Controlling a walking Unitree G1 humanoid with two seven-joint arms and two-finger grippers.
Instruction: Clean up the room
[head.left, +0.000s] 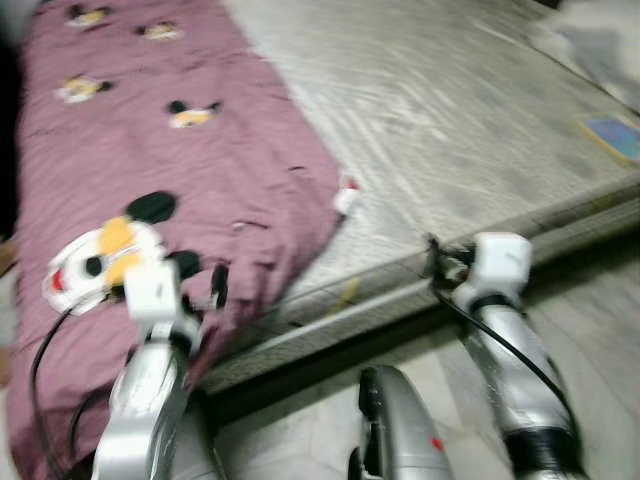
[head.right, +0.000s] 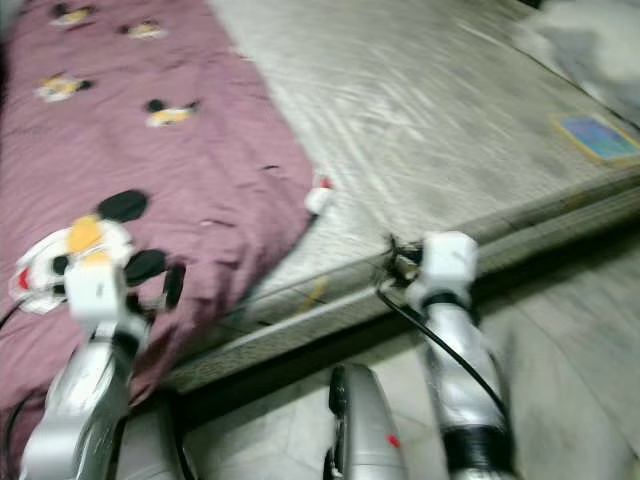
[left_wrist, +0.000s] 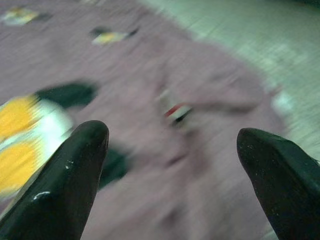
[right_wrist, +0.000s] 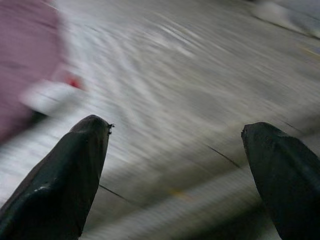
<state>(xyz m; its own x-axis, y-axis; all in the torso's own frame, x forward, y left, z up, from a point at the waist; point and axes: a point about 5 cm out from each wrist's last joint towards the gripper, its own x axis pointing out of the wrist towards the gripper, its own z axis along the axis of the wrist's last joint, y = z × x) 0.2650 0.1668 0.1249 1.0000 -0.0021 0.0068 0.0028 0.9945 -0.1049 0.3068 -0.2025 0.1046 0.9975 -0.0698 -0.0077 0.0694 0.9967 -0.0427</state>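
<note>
left gripper (left_wrist: 172, 150): its two black fingers (left_wrist: 65, 180) stood spread wide with nothing between them, poised over the mauve blanket (head.left: 180, 160) near its lower corner. right gripper (right_wrist: 175, 160): likewise parted and empty, held above the edge of the grey mattress (head.left: 460, 130). both arms were raised forward at the bedside, probably in readiness to take hold of the bedding, judging from the task.

the blanket lay along the robot's left part of the mattress, its hem draped over the front edge; printed on it were cartoon mouse-like heads, black-eared, white and yellow, the largest motif (head.left: 105, 255) just beyond the left gripper. part of a printed cartoon head, white with a red mark (head.left: 347, 196), showed at the blanket's right edge; motion blur made any writing unreadable. a small blue-and-yellow flat item (head.left: 612, 135) rested near the mattress's far right, also illegible, and a pale bundle (head.left: 600, 40) lay in the far corner. pale floor (head.left: 590, 300) ran below the bed. no brand could be read.
</note>
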